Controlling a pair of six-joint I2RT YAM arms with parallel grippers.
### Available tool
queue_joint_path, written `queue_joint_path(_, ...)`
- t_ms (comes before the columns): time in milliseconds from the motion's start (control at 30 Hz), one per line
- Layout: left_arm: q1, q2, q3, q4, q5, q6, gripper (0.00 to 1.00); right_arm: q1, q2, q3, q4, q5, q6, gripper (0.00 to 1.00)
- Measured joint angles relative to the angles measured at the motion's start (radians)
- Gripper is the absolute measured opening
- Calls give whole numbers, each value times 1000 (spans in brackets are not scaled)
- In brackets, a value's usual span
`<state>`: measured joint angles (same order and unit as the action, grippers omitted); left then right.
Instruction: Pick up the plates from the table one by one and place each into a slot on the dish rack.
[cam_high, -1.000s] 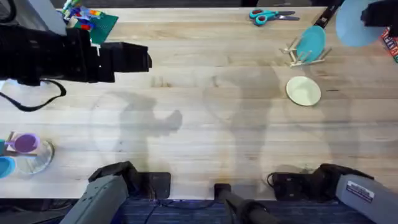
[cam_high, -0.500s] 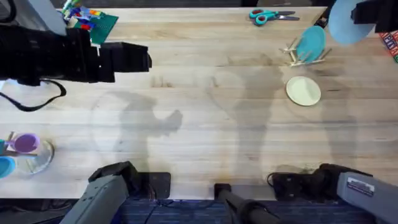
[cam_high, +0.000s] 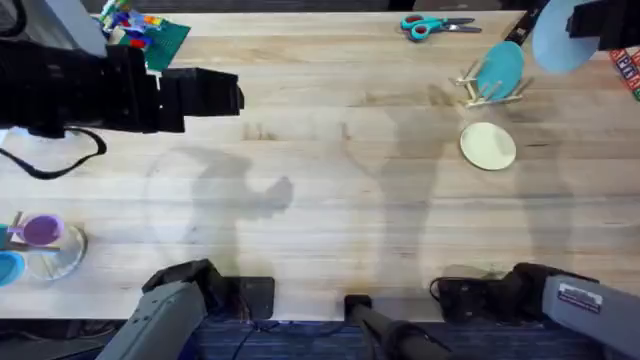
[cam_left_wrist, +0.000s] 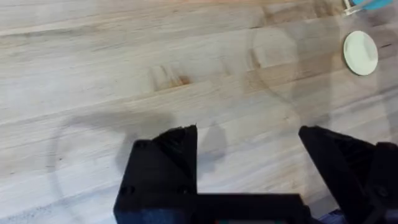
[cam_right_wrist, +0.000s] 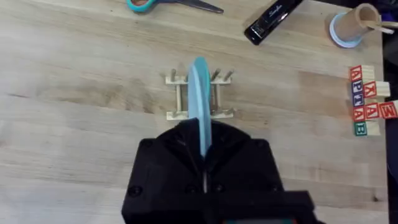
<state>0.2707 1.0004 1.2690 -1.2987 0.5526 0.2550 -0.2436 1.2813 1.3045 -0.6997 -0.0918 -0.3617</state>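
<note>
My right gripper (cam_high: 578, 30) hangs above the table's far right corner, shut on a light blue plate (cam_high: 553, 42). In the right wrist view that plate (cam_right_wrist: 199, 102) stands edge-on between my fingers, over the middle of the wooden dish rack (cam_right_wrist: 177, 94). A darker teal plate (cam_high: 500, 68) leans in the dish rack (cam_high: 478, 92). On the table (cam_high: 330, 200) just in front of the rack lies the cream plate (cam_high: 488, 146), which also shows far off as the cream plate (cam_left_wrist: 360, 53). At the far left my left gripper (cam_high: 228, 95) hovers open and holds nothing, as the left gripper (cam_left_wrist: 249, 171) shows.
Teal scissors (cam_high: 438, 24) lie at the far edge, and a green baseplate with bricks (cam_high: 150, 38) sits at the far left. A purple lid and a glass dish (cam_high: 45, 240) are at the near left. A stapler (cam_right_wrist: 273, 18), a wooden cup with sticks and letter blocks (cam_right_wrist: 370, 93) sit beside the rack.
The right gripper has carried the light blue plate a little to the left, closer over the rack. The left arm has not moved.
</note>
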Motion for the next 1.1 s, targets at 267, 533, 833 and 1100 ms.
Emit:
queue_joint_path(267, 0, 0, 0, 0, 0, 0, 993, 0, 49, 0, 5, 9, 21, 28)
queue_joint_path(533, 0, 0, 0, 0, 0, 0, 993, 0, 89, 0, 12, 13, 45, 28)
queue_joint_path(833, 0, 0, 0, 0, 0, 0, 993, 5, 138, 0, 60, 18, 75, 28)
queue_joint_path(1100, 0, 0, 0, 0, 0, 0, 993, 47, 178, 0, 123, 18, 79, 28)
